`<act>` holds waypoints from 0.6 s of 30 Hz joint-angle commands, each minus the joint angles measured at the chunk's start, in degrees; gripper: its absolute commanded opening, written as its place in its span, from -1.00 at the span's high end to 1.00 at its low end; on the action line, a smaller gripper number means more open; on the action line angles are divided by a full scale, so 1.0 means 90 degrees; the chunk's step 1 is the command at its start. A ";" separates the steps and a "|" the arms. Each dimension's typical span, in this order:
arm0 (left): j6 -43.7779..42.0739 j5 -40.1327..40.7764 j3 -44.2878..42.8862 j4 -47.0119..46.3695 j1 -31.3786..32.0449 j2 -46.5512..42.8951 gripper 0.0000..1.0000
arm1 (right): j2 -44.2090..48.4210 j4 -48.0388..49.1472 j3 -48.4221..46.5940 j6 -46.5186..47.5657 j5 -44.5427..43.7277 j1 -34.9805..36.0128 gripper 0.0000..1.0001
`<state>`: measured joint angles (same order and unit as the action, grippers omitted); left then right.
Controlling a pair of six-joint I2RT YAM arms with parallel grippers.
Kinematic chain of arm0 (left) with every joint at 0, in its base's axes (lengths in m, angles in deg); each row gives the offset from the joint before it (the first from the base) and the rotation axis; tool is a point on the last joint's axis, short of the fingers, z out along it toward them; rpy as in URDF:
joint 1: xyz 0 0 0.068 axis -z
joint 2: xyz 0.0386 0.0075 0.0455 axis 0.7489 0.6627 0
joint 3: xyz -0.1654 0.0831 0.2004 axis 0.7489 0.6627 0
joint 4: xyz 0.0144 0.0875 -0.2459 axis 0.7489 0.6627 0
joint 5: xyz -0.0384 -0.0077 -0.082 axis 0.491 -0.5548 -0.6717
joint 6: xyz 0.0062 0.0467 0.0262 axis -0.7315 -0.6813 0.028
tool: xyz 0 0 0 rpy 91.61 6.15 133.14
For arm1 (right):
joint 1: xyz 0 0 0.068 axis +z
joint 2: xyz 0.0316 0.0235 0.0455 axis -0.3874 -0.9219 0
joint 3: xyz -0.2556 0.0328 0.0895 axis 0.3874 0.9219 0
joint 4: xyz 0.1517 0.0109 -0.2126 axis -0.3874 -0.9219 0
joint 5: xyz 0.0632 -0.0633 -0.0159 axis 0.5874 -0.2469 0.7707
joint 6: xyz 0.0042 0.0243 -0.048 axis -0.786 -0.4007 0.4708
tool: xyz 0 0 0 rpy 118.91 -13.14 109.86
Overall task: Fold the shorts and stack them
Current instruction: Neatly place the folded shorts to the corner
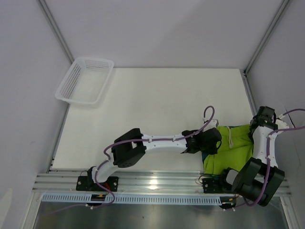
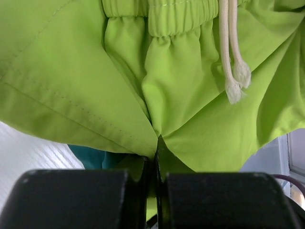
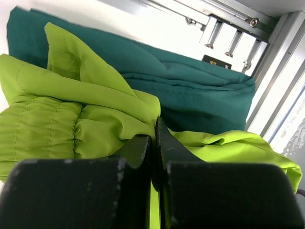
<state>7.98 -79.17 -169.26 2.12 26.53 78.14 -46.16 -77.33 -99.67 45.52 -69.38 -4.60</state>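
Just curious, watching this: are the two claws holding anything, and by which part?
Both pinch the lime shorts: the left gripper a fabric fold below the waistband, the right gripper a fold beside the waistband's gathers.

Bright lime shorts [image 2: 190,119], dark teal shorts [image 3: 190,95], cream drawstring [image 2: 224,47], white mesh basket [image 1: 64,89].

White table [image 1: 157,105] between pale grey walls [image 1: 157,33]

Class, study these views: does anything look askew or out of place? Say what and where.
The white basket sits skewed and seems to overhang the table's far left corner. The lime shorts lie bunched, not flat, over the teal shorts, pinched by the left gripper and right gripper.
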 commanded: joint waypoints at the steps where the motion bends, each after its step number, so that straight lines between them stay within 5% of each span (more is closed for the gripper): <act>1: -0.0451 0.0286 0.0148 -0.0105 -0.0035 0.0010 0.92 | -0.0072 0.0965 0.0060 -0.0404 -0.0934 -0.0139 0.99; 7: -0.0510 0.0239 0.0207 -0.0359 -0.0035 0.0088 0.90 | -0.0129 0.1853 0.0520 -0.0122 -0.0517 -0.0452 0.85; 11: -0.0325 0.0083 0.0382 -0.0457 -0.0025 0.0138 0.88 | -0.0559 0.2147 0.0286 0.0297 0.0373 -0.0394 0.57; 13: -0.0218 0.0053 0.0838 -0.0835 0.0033 0.0030 0.66 | -0.0580 0.2099 0.0207 0.0230 0.0267 -0.0354 0.15; 15: -0.0159 0.0169 0.0930 -0.0809 0.0053 -0.0058 0.14 | -0.0492 0.2108 0.0149 0.0172 0.0178 -0.0345 -0.08; 18: -0.0207 0.0433 0.0920 -0.0546 0.0033 -0.0223 -0.50 | -0.0307 0.2050 0.0032 0.0171 0.0022 -0.0276 -0.12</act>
<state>6.32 -77.68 -161.32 -4.74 26.38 78.84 -51.27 -62.97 -95.98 47.20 -67.34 -7.58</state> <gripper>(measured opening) 0.656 0.555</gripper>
